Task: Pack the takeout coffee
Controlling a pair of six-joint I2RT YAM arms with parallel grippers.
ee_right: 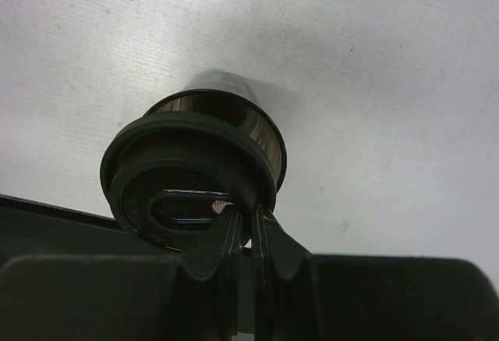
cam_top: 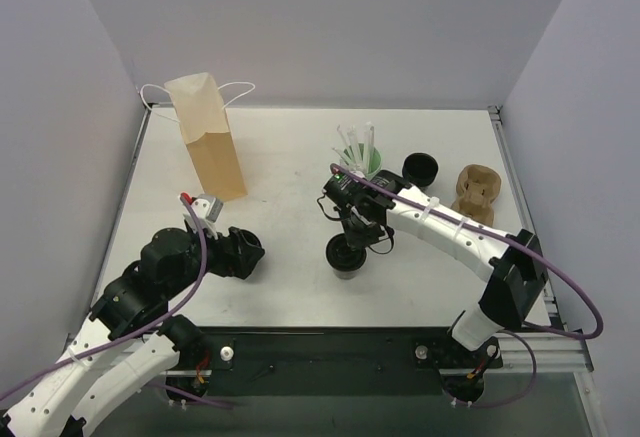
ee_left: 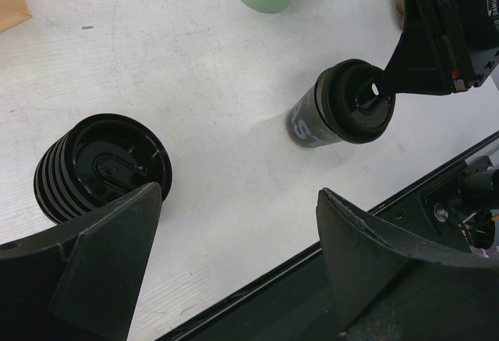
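The takeout coffee (cam_top: 345, 255) is a small clear-grey cup with a black lid, standing on the table near the front middle. It also shows in the left wrist view (ee_left: 312, 116) and the right wrist view (ee_right: 195, 169). My right gripper (cam_top: 357, 238) is over it, and its fingers (ee_right: 234, 236) are shut on the near rim of the lid. It shows in the left wrist view (ee_left: 373, 90) too. My left gripper (ee_left: 238, 193) is open and empty, low over the table left of the cup (cam_top: 245, 253).
A squat stack of black lids (ee_left: 101, 165) lies by my left finger. A tall brown paper bag (cam_top: 207, 139) stands at the back left. A mint-green cup with straws (cam_top: 360, 162), an open black cup (cam_top: 420, 168) and a cardboard cup carrier (cam_top: 476, 192) stand at the back right.
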